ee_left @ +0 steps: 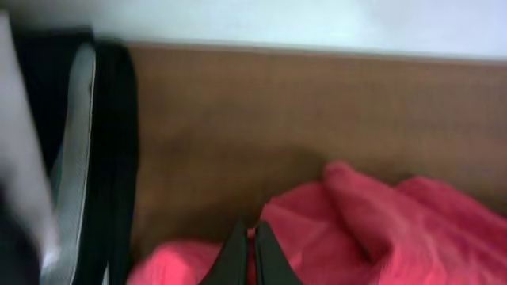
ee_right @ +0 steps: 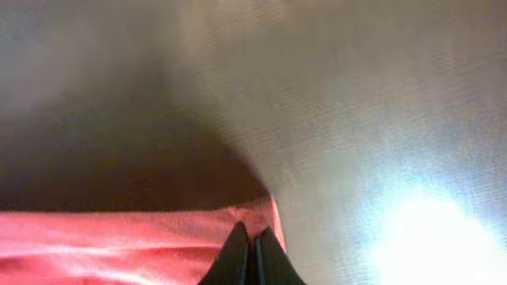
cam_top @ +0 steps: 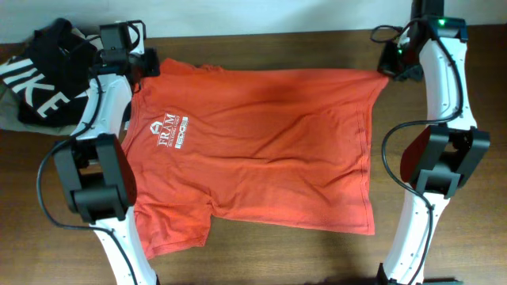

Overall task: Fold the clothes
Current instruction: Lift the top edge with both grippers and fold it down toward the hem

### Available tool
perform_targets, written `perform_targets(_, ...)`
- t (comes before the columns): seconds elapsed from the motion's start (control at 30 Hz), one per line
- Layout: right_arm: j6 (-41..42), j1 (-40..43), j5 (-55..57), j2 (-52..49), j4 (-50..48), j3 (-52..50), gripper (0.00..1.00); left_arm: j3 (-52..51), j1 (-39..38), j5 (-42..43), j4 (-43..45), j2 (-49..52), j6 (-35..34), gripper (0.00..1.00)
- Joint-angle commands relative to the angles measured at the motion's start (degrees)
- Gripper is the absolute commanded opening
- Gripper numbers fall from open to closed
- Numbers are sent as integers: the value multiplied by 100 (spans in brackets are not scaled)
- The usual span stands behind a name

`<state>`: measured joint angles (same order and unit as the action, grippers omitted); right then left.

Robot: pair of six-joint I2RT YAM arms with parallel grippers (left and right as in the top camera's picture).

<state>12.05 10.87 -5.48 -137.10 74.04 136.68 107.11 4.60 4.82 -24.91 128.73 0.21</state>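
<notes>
We see the red-orange T-shirt point(cam_top: 261, 150) spread flat and wrinkled across the middle of the desk point(cam_top: 317, 260), its white logo point(cam_top: 170, 134) facing up. Along the far edge, the left tool point(ee_left: 252, 236) is pinched shut on bunched cloth at a shoulder. The right tool point(ee_right: 252, 236) is clamped on the far hem corner. A black garment point(cam_top: 40, 79) lies at the far-left corner.

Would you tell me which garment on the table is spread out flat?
The red-orange T-shirt, lying spread open with only the near sleeve out; the black garment lies bunched in a heap off to one side.
</notes>
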Motion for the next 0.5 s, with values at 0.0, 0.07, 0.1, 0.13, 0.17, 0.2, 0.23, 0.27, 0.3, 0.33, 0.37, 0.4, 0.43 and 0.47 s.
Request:
perform_targets(0.0,39,162,-144,332,501,129,4,111,131,-413,-710,-459,94,0)
perform_targets(0.07,39,181,-186,376,933,129,4,111,227,-424,-1241,-459,94,0)
perform_targets(0.1,39,186,-186,378,1080,129,4,111,269,-426,-1375,-459,92,0)
perform_targets(0.13,39,186,-186,378,1294,129,4,111,345,-422,-1582,-459,92,0)
perform_targets(0.17,37,188,-184,378,1464,129,4,111,385,-420,-1694,-459,92,0)
perform_targets(0.2,37,188,-184,378,1661,129,4,111,448,-420,-1908,-459,92,0)
perform_targets(0.23,37,186,-184,378,1770,129,4,111,487,-422,-2055,-459,94,0)
perform_targets(0.27,37,186,-184,378,1934,129,4,111,531,-422,-2240,-459,94,0)
perform_targets(0.3,17,186,-181,378,2144,129,4,111,577,-422,-2428,-459,94,0)
perform_targets(0.33,17,186,-168,378,2321,127,4,109,608,-422,-2551,-459,94,0)
perform_targets(0.37,-37,186,-157,378,2332,111,4,109,623,-422,-2743,-459,94,0)
perform_targets(0.4,-83,173,-157,376,2332,109,4,109,623,-422,-2892,-457,101,0)
perform_targets(0.43,-96,160,-160,376,2332,79,4,109,623,-422,-3008,-457,111,0)
perform_targets(0.47,-114,151,-162,376,2332,22,4,98,623,-424,-3147,-457,114,0)
